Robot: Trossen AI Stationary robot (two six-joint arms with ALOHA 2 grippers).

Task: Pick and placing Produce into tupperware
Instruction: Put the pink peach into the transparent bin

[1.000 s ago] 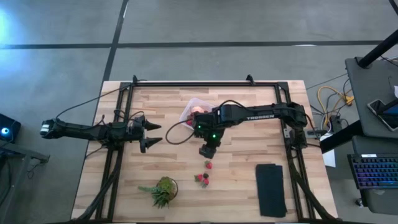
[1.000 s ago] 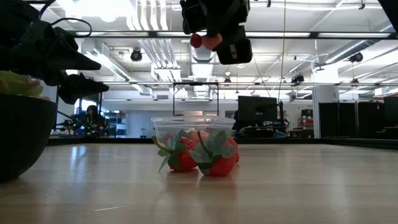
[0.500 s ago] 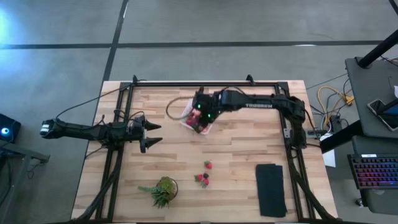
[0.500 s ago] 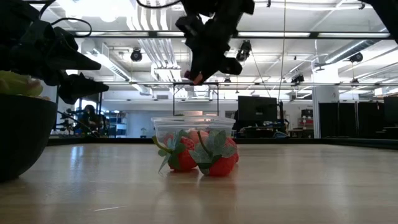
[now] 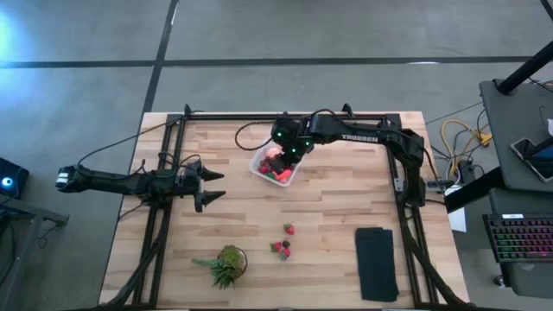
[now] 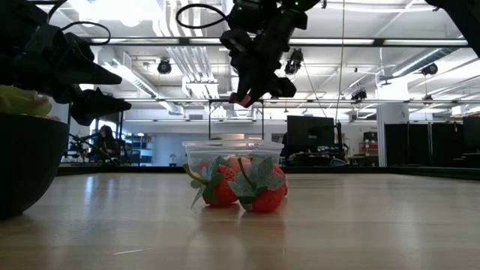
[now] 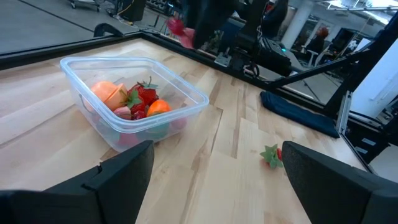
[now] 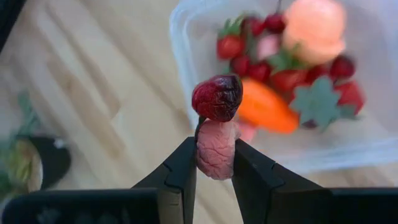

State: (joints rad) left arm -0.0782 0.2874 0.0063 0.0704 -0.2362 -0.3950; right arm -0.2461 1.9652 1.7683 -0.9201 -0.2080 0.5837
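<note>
text: "TROSSEN" | on: right arm (image 5: 361, 137) upper link | other legible text: none

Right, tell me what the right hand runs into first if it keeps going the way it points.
Probably the tupperware: the right hand, shut on a red piece, points down at its near rim, though depth is unclear.
</note>
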